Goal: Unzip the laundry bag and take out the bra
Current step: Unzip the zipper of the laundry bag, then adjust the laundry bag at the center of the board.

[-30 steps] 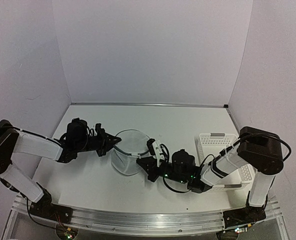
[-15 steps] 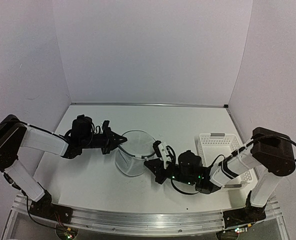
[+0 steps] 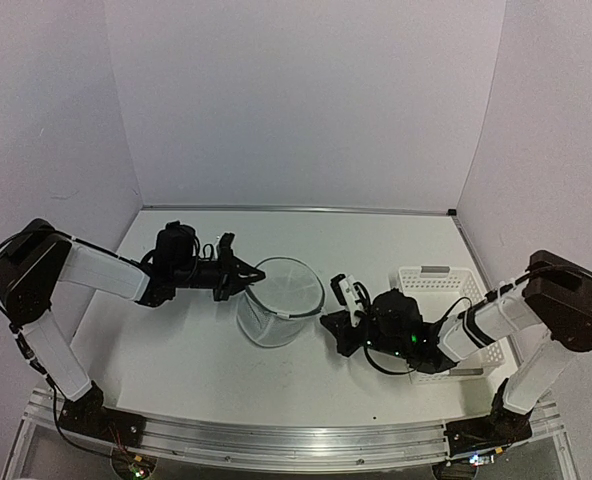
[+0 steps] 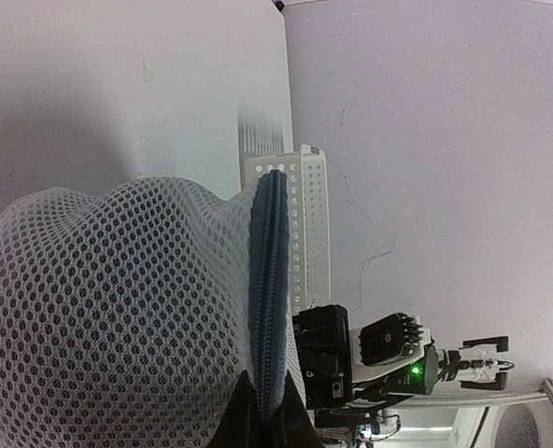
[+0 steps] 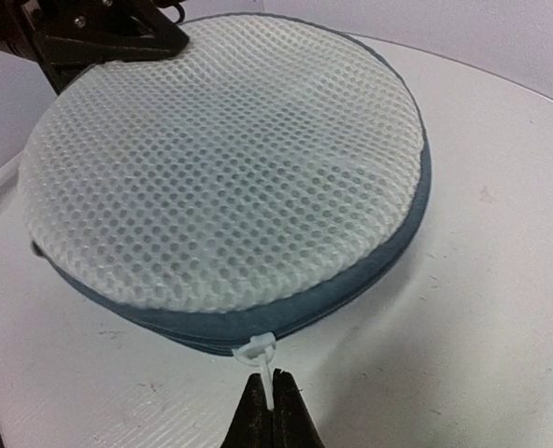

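The laundry bag (image 3: 281, 312) sits mid-surface (image 3: 176, 355) between the arms, near the white basket (image 3: 438, 283). The left gripper (image 3: 246, 275) has its jaws pinched on the bag's rim seam, and the right gripper (image 5: 273, 411) has its jaws closed on the white pull tab (image 5: 261, 357). The zipper (image 5: 389, 243) looks shut nearly all round, so I'd judge unzipping barely begun. No bra shows through the mesh; whether it's inside, I can't tell.

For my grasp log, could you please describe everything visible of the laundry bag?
The laundry bag is a round, white honeycomb-mesh drum with a blue-grey zipper band, on the table. The left fingers pinch its rim; the right fingers pinch its white pull tab. The zipper looks closed; no contents show.
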You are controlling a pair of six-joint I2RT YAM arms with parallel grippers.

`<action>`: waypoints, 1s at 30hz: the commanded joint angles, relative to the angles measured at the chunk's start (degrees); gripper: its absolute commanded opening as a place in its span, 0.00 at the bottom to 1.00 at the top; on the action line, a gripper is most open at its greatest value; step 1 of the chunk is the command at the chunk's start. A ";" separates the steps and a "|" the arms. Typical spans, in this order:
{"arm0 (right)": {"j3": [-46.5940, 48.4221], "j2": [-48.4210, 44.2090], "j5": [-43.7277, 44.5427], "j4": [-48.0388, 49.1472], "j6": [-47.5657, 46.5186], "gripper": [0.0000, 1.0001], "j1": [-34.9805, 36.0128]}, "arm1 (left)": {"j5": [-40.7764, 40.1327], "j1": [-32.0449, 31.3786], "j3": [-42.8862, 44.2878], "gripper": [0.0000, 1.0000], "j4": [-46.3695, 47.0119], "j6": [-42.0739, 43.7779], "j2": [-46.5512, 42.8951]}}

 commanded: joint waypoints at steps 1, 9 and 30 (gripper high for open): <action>0.81 -3.62 4.61 -6.51 -0.56 0.00 -2.21 | 4.39 -0.01 3.31 0.00 1.91 2.41 0.98; 1.04 -6.87 4.46 -12.70 -2.37 0.00 -1.72 | 5.72 -0.04 6.30 0.00 -2.17 5.15 2.90; 5.58 -10.23 6.67 -19.88 6.17 0.00 8.48 | -12.93 0.16 25.19 0.65 -41.67 27.25 2.52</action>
